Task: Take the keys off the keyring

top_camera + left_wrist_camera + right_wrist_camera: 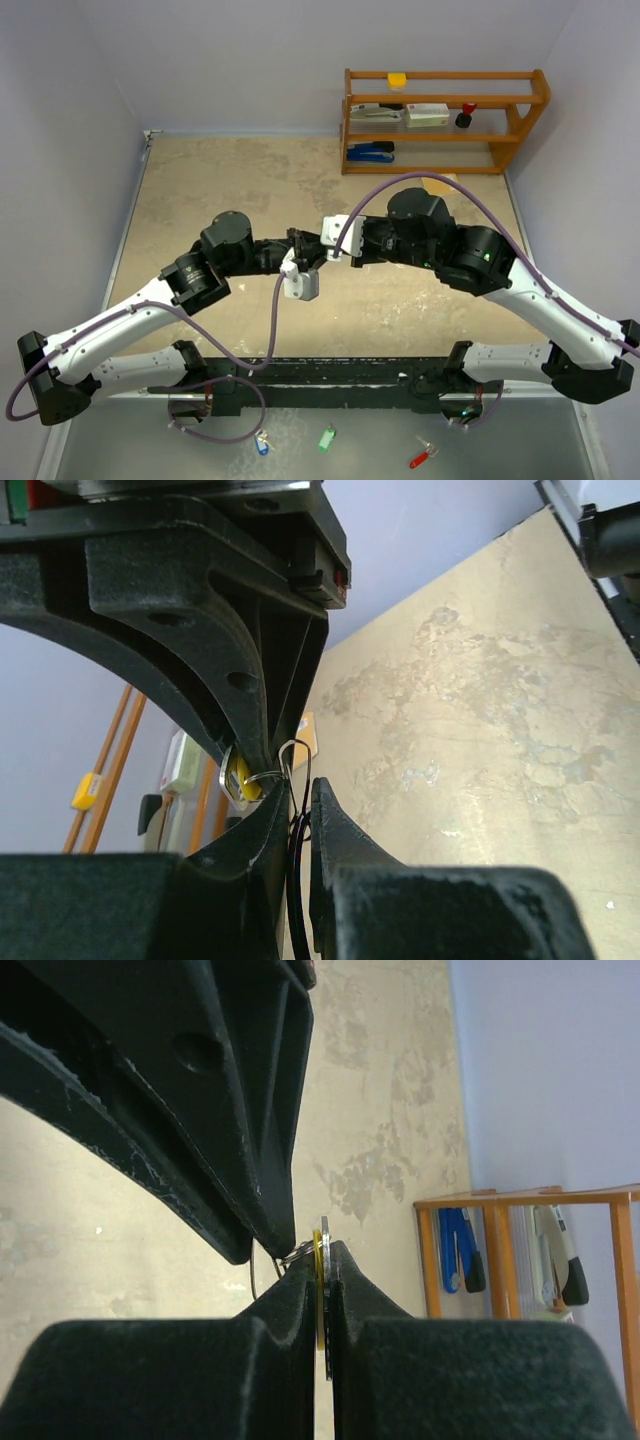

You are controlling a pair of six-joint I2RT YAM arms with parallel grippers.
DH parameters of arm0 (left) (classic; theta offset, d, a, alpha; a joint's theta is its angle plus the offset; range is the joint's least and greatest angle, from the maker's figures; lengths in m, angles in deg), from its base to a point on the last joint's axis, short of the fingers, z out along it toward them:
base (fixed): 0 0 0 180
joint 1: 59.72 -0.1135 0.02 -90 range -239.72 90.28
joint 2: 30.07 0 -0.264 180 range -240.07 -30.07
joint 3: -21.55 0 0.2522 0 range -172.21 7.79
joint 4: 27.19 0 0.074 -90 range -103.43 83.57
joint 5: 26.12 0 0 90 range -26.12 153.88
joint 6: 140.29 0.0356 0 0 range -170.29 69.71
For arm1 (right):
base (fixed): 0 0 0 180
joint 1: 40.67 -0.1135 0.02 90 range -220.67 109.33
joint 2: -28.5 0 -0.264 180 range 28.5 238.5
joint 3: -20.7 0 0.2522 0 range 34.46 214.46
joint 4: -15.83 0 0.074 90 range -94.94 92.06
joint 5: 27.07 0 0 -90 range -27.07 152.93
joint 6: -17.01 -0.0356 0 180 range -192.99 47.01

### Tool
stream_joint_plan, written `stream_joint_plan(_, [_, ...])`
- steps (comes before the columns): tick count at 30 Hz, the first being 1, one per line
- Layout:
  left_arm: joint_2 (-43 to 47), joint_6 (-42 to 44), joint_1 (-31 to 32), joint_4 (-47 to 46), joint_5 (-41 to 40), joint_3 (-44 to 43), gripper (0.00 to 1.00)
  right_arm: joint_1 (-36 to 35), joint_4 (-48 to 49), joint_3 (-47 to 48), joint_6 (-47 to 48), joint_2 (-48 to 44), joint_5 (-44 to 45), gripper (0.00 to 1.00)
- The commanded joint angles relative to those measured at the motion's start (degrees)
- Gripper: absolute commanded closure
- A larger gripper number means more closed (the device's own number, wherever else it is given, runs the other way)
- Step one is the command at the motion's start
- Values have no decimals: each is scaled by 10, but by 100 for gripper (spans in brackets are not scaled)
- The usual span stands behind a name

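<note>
Keyring point(287, 752): a thin silver wire held clear of the table point(500, 730), at mid-span where the two arms meet head-on.

Nearest the left wrist lens, the left gripper point(300, 802) has its fingers almost together. Only a slit is left between them, the wire runs down through it, and the gripper is clamped on the ring. Just past the fingertips the wire curls free. A small silver loop point(265, 776) joins it to the yellow-headed key point(240, 778).

Beyond the key the opposing arm closes in from the other side. Its own wrist view shows the right gripper point(322, 1258) with jaws narrow. They nip the yellow key edge-on, flat faces against the pads, with the long axis running back along the fingers toward the wrist. No other key can be made out in either wrist view.

Governing relation: the key lies straight ahead of the left fingertips, on the line joining the two grippers. The left gripper has the ring and the right has the key, so neither arm needs to reach.

The step in hand is judged to be working the yellow key off the wire. The next move probably asks the right gripper to let go of the key while the left keeps the ring fixed. The ring's opening is not visible, so the direction of travel cannot be told.

Farthest back, a wooden shelf point(480, 75) stands against the rear wall.
</note>
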Motion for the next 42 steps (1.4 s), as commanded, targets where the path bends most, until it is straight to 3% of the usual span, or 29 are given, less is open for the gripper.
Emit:
stream_joint_plan(1, [-13,9,18,-19,139,-26,100,-7,105,30,3,9,-87,100])
stream_joint_plan(8, [-11,-5,18,-53,185,-23,100,-7,150,5,1,2,-92,100])
stream_joint_plan(13, [-7,-29,17,-83,209,-12,100,-7,263,-47,3,-6,-3,100])
stream_joint_plan(20, [9,-39,18,-81,157,4,100,-2,372,-76,14,10,144,100])
stream_joint_plan(23, [21,-37,17,-71,118,12,100,19,428,-93,4,19,211,100])
stream_joint_plan(27, [33,-48,18,-70,43,28,100,112,413,-78,-84,41,203,100])
stream_joint_plan(33, [28,-120,17,-121,-150,50,100,221,387,-98,-197,90,208,100])
stream_joint_plan(38, [4,-179,16,-144,-261,45,100,296,351,-143,-336,147,142,100])
stream_joint_plan(42, [-8,-234,6,-159,-344,37,100,315,355,-206,-416,185,74,100])
